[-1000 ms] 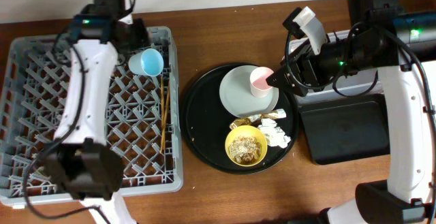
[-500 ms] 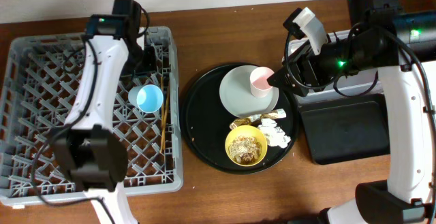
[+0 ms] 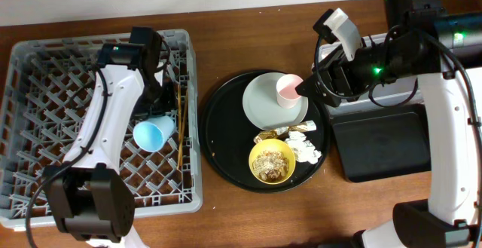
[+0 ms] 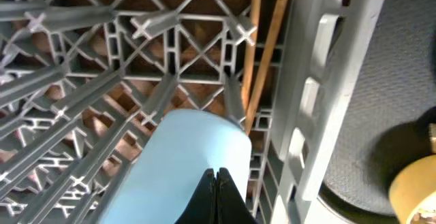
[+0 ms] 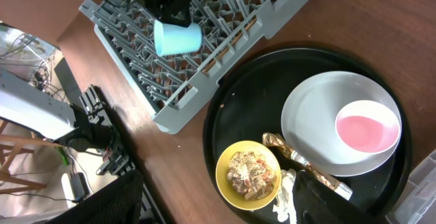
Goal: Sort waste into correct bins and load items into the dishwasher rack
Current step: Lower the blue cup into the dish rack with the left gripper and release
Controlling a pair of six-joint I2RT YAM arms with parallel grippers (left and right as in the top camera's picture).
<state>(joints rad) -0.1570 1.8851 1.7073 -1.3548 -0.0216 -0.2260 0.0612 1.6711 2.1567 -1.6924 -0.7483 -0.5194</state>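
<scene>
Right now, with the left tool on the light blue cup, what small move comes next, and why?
Probably open the left tool and let go. The light blue cup lies tilted on its side over the pegs, inside the dishwasher rack, beside the chopsticks, so it seems placed.

**Blue cup travels down the rack's right side**

The left arm swings back from the far edge of the dishwasher rack [image 3: 193, 139] toward its middle, and the left gripper [image 4: 218, 183] comes with it, pinched on the light blue cup [image 3: 151, 135]. A second ago the cup sits at the rack's far right corner with its open mouth facing up. Half a second later it is partway along the right side. Now it lies lower again, over the pegs near mid-rack, tipped so that more of its side shows.
</scene>
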